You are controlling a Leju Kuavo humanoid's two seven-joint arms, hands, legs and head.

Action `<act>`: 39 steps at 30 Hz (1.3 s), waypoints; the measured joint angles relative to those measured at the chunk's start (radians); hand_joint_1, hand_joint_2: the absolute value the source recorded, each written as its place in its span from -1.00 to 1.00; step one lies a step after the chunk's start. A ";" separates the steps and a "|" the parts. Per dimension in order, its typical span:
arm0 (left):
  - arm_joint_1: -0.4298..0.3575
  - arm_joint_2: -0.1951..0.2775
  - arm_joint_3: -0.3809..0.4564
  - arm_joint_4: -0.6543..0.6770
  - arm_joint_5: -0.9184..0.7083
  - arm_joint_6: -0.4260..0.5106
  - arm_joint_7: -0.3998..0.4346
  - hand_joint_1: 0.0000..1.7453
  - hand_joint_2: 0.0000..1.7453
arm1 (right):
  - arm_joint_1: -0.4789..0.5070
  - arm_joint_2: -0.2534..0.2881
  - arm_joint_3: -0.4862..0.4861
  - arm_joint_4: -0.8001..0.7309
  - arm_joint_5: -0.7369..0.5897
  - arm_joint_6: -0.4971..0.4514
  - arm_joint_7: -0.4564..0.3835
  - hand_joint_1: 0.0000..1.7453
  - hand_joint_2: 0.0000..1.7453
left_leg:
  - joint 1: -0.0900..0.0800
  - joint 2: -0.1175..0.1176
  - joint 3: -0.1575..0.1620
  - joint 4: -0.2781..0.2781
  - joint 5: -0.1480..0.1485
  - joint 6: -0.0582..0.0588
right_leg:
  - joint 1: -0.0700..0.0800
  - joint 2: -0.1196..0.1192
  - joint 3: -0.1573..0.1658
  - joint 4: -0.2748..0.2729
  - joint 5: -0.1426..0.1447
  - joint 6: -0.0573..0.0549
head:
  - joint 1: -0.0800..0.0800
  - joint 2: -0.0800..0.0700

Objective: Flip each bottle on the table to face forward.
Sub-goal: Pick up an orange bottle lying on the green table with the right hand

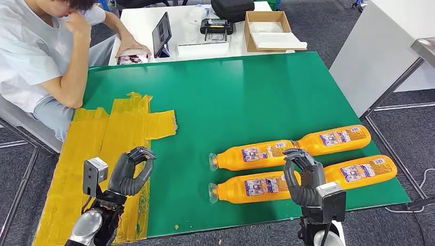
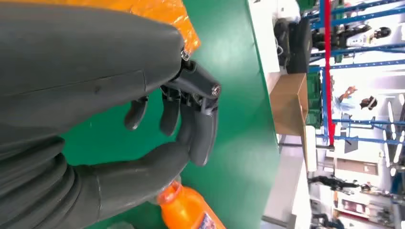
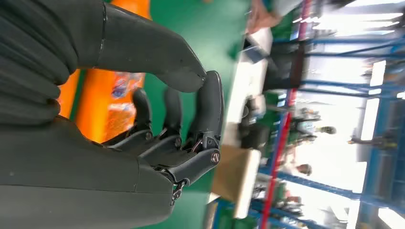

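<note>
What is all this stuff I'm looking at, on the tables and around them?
Bottles: four, orange, lying in two rows on the green table, right side.
Green table: one, centre.
Yellow tape: patch, table's left part.
White table: one, behind the green one.
Tablet: one, dark, propped on the white table.
Box: one, cardboard, white table's right end.
Black bag: one, by the box.
Person: one, white shirt, seated far left.
Left hand: curled, empty, over the tape's edge.
Right hand: curled, empty, over the bottles.
</note>
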 joint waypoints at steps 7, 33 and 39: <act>0.007 -0.071 -0.059 -0.114 -0.176 0.198 -0.047 1.00 1.00 | -0.082 0.126 0.099 -0.005 0.041 -0.083 -0.031 1.00 1.00 | 0.001 0.000 0.001 0.000 0.000 -0.001 | 0.001 0.000 0.000 0.000 -0.001 -0.001 | 0.000 0.000; 0.009 -0.074 -0.063 -0.140 -0.080 0.139 -0.055 -1.00 1.00 | -0.136 0.145 0.112 0.001 0.015 -0.138 0.051 -1.00 1.00 | 0.002 0.000 0.000 0.000 0.000 -0.001 | 0.002 0.000 0.000 0.000 -0.001 -0.001 | 0.000 0.000; 0.009 -0.075 -0.050 -0.137 -0.076 0.138 -0.055 -1.00 1.00 | -0.180 0.119 0.096 0.019 0.097 -0.166 0.093 -1.00 1.00 | 0.002 0.001 0.000 0.000 0.000 -0.001 | 0.002 0.001 0.000 0.000 0.000 -0.001 | 0.000 0.000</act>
